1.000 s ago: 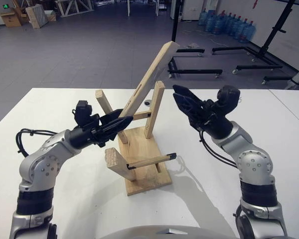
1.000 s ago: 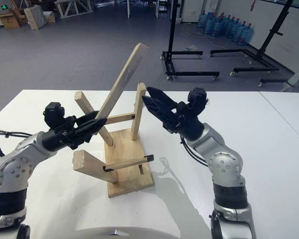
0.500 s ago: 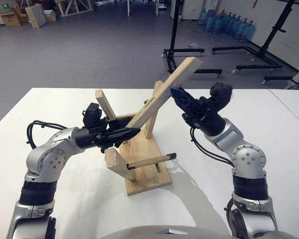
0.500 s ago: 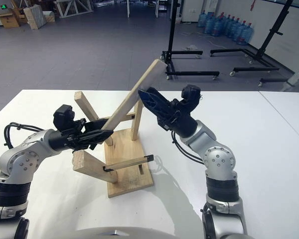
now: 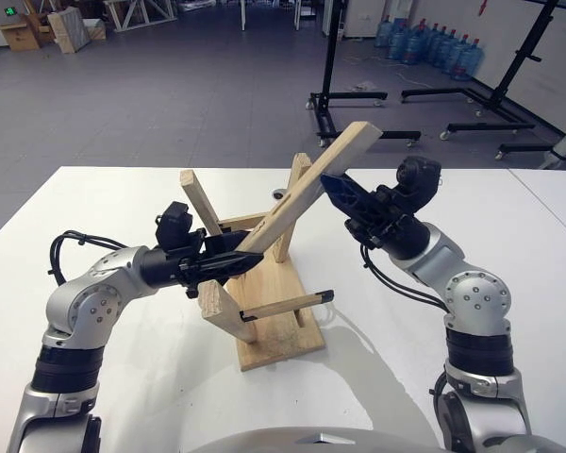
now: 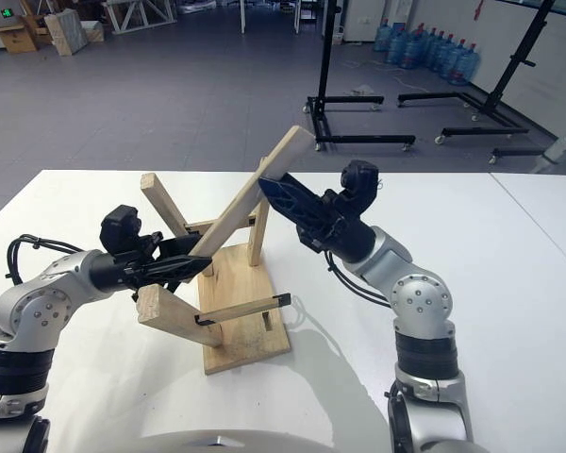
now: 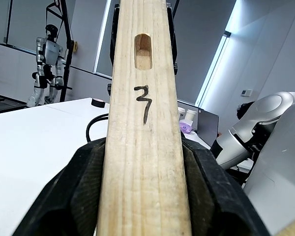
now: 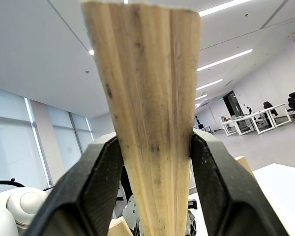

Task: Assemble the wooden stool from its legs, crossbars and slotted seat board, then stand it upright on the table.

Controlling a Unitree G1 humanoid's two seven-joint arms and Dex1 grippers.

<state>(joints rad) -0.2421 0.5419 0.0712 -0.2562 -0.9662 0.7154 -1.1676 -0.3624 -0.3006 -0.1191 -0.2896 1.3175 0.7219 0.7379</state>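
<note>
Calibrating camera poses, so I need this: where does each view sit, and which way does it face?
Head, both eyes: forward and down over the table and seat board; both arms, left gripper and right gripper show.
Left wrist: looks along the loose leg; own fingers clamp it.
Right wrist: looks at the same leg between its own fingers.
Shared: all views show that leg.

Eye views: the stool leg (image 5: 302, 191) has its lower end hidden within the left gripper (image 5: 248, 259) and partly covers an upright leg (image 5: 285, 238) at frame centre. Left wrist view: the stool leg runs off the frame at both ends; gripper fingers (image 7: 78, 196) are cut off too
</note>
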